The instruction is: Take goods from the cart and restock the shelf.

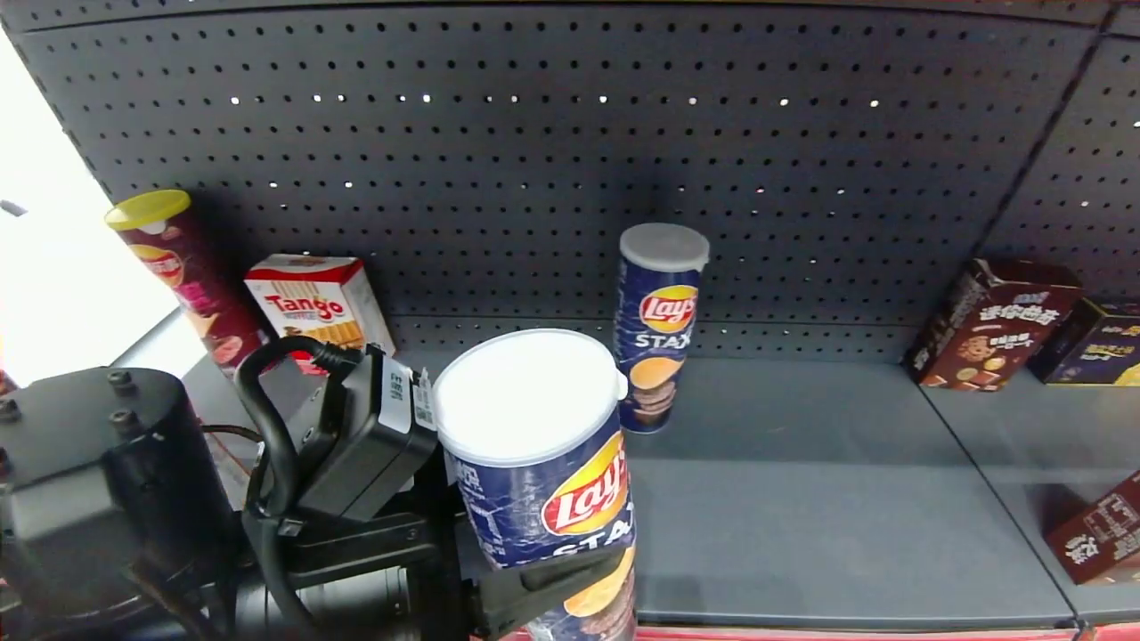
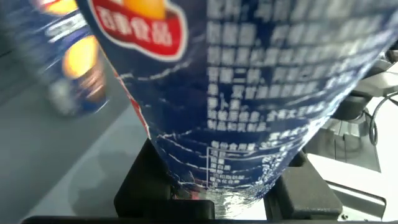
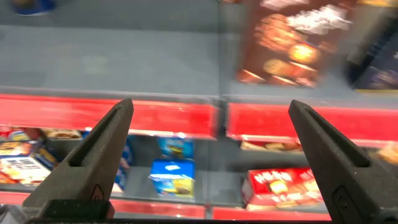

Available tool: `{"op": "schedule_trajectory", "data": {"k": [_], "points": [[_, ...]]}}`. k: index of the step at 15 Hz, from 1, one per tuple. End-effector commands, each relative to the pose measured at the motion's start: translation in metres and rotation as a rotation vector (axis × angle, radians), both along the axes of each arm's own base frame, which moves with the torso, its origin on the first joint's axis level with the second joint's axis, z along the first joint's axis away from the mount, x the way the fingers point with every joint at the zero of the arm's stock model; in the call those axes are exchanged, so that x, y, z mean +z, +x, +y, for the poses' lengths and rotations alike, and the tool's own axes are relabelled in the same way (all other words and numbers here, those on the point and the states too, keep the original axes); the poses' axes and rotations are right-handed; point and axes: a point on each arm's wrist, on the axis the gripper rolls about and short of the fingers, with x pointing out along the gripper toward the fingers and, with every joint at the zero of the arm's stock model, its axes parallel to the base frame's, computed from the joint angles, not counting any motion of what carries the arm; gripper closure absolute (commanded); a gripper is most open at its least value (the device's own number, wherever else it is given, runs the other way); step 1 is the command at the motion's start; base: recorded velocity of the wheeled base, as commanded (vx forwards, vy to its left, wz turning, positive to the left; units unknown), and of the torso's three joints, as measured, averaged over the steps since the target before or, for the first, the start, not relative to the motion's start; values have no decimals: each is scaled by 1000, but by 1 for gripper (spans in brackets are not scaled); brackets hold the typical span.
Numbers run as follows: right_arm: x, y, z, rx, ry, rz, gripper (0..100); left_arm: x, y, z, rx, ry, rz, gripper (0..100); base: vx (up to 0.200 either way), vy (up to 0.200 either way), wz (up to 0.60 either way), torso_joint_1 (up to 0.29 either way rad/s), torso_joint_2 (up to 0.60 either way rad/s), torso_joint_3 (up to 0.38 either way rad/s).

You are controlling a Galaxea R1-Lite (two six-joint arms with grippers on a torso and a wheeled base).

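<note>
My left gripper (image 1: 525, 570) is shut on a blue chip can (image 1: 543, 454) with a white lid, held upright over the front edge of the grey shelf (image 1: 802, 499). In the left wrist view the can (image 2: 249, 93) sits between the jaws. A second blue chip can (image 1: 657, 325) stands upright at the back of the shelf and appears blurred in the left wrist view (image 2: 68, 56). My right gripper (image 3: 211, 155) is open with nothing between its fingers, facing the red shelf edge (image 3: 168, 115).
A maroon chip can (image 1: 183, 271) with a yellow lid and a red-and-white wafer box (image 1: 316, 307) stand at the back left. Brown boxes (image 1: 993, 325) sit at the right, one (image 3: 289, 40) in the right wrist view. Lower shelves hold several packets (image 3: 174, 177).
</note>
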Motion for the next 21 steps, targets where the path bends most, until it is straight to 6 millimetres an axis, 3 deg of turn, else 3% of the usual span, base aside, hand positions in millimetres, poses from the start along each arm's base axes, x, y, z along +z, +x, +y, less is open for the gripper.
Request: {"op": "schedule_trajectory", "data": {"k": [1,13,15,16,19,20,21], "points": [[0,0,0,1,0,0,0,0,1,2,11,-2,0,100,0,0,0,0,0,0],[1,0,-1,-27,-4,0,0,-7,4,8,29,25,-11,100,0,0,0,0,0,0],[52,-9,-1,8,-7,-90,0,-5,8,11,59,23,-19,100,0,0,0,0,0,0],[78,6,0,87,-21,22,0,-6,10,12,65,26,-15,100,0,0,0,0,0,0],[99,2,1,206,-87,-68,0,-6,16,20,107,22,-10,100,0,0,0,0,0,0],[126,6,1,224,-87,-81,0,-5,20,24,132,20,-12,100,0,0,0,0,0,0],[137,18,2,241,-87,-49,0,-5,20,25,132,18,-13,100,0,0,0,0,0,0]]}}
